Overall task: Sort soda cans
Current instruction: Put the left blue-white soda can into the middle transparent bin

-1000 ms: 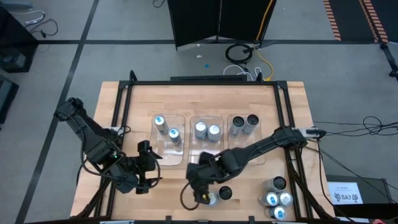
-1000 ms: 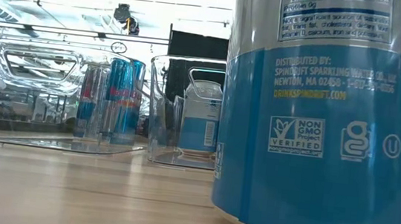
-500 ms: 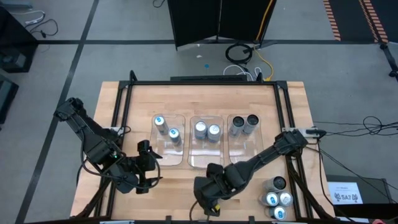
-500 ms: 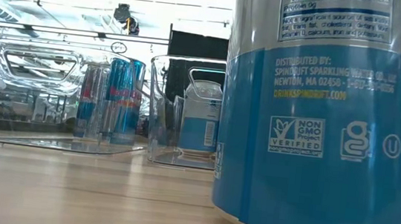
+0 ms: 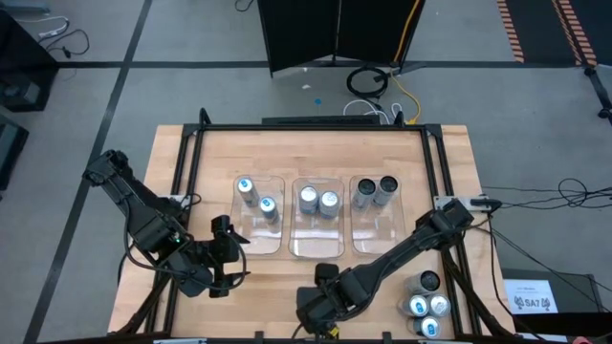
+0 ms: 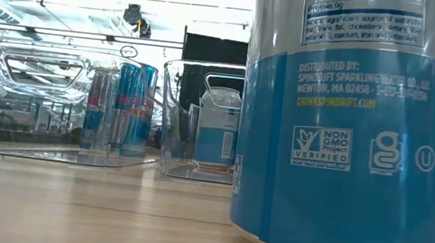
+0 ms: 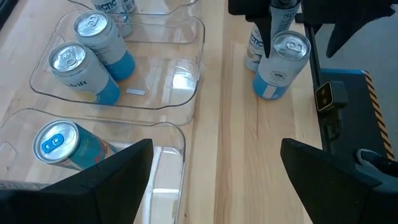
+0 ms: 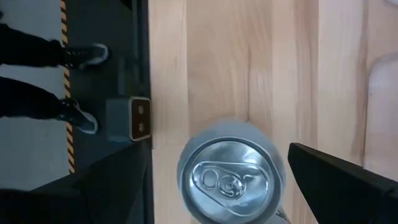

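On the table (image 5: 449, 153), three trays (image 5: 316, 241) each hold two cans (image 5: 317, 200); both arms' fingers (image 7: 118, 180) spread.

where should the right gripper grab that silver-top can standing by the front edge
Grip the can around its round side wall, just below the rim, coming straight down from above. It stands upright on the table with its top facing the right gripper, whose open fingers are already over it. A second can stands close behind, so keep the fingers clear of that side.
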